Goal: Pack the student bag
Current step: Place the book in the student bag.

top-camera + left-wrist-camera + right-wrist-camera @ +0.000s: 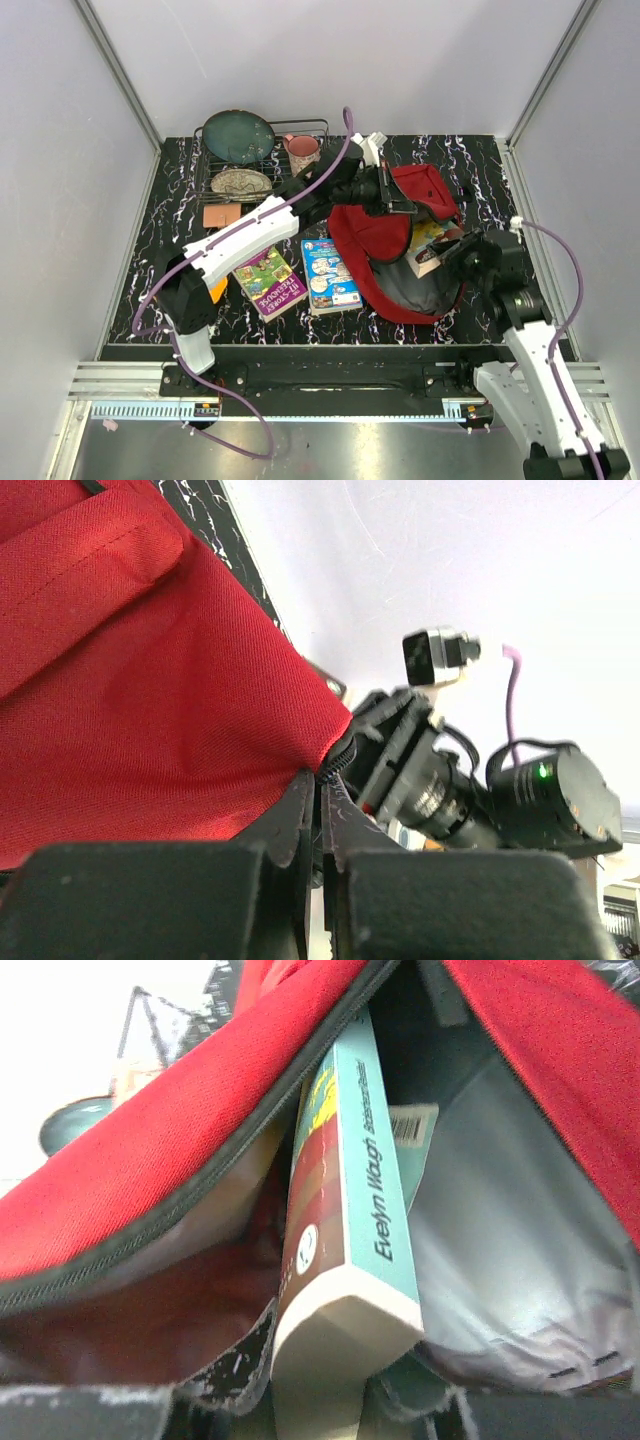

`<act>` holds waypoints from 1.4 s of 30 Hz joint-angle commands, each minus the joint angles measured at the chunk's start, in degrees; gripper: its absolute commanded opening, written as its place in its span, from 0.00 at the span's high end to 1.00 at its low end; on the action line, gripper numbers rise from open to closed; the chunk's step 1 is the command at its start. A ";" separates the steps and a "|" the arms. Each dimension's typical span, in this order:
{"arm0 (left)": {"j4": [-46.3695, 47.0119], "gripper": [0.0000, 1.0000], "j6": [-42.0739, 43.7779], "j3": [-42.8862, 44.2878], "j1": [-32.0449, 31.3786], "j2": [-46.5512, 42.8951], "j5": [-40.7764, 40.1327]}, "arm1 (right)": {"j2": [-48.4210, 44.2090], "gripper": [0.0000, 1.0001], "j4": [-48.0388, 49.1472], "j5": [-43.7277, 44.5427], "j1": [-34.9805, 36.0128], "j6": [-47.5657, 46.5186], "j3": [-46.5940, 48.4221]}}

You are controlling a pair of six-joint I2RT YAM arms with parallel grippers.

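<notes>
Pinching backpack rim with left claw; gripping book tight in right claw, half inside open backpack.

Red student bag, teal book, black-and-white marbled table.

Bag: on the table, right of centre.
Paperback: on edge in the bag's mouth, partly out.
Inner book: flat, just left of the bag.
Outer book: flat, left of the inner book.
Rack: back left, behind both books.
Plate: on the rack, rear.
Dish: on the rack, front.
Mug: rack's right end.
</notes>
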 commanded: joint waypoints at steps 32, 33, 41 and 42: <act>7.95 1.00 -3.46 3.63 0.74 -0.90 4.95 | 23.10 1.00 85.88 3.28 4.88 22.65 -25.44; 7.86 1.00 -3.64 3.72 0.66 -0.90 4.95 | 24.24 0.99 86.06 4.26 5.85 22.39 -24.99; 7.95 1.00 -3.82 3.37 0.66 -1.16 5.39 | 34.53 0.96 91.33 15.24 13.24 21.33 -22.27; 7.95 1.00 -3.82 3.19 0.66 -1.25 5.39 | 35.14 0.96 91.42 15.95 13.50 21.25 -22.09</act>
